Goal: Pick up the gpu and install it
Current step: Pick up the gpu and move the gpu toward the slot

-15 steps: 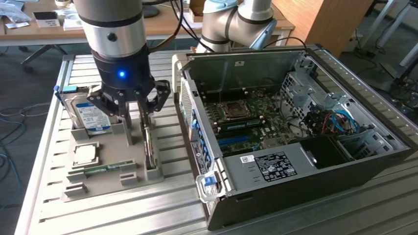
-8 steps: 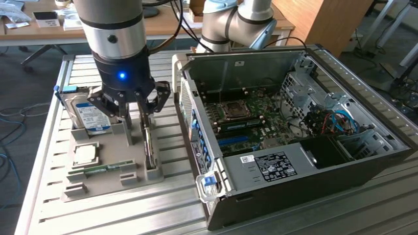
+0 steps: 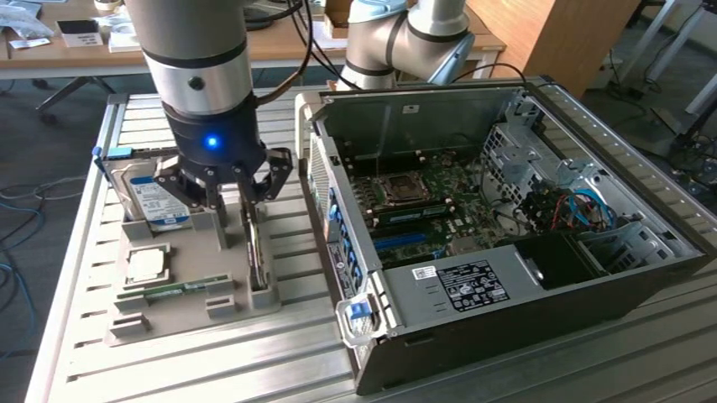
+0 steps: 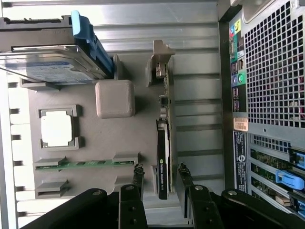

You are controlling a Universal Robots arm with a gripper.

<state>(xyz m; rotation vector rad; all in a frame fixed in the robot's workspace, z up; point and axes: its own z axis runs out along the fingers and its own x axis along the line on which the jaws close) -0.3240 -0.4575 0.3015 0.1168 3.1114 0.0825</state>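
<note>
With the jaws apart astride the thin black gpu card (image 4: 163,143), standing on edge in the grey plastic tray (image 4: 119,138) on the worktop (image 3: 224,369), an off-centre squeeze could tilt or jam it.

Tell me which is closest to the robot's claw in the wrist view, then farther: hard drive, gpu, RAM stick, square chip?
From the open gripper:
1. gpu, between its fingers.
2. RAM stick, in the slot beside the gpu.
3. square chip, beyond the RAM stick.
4. hard drive, at the tray's far end.
</note>
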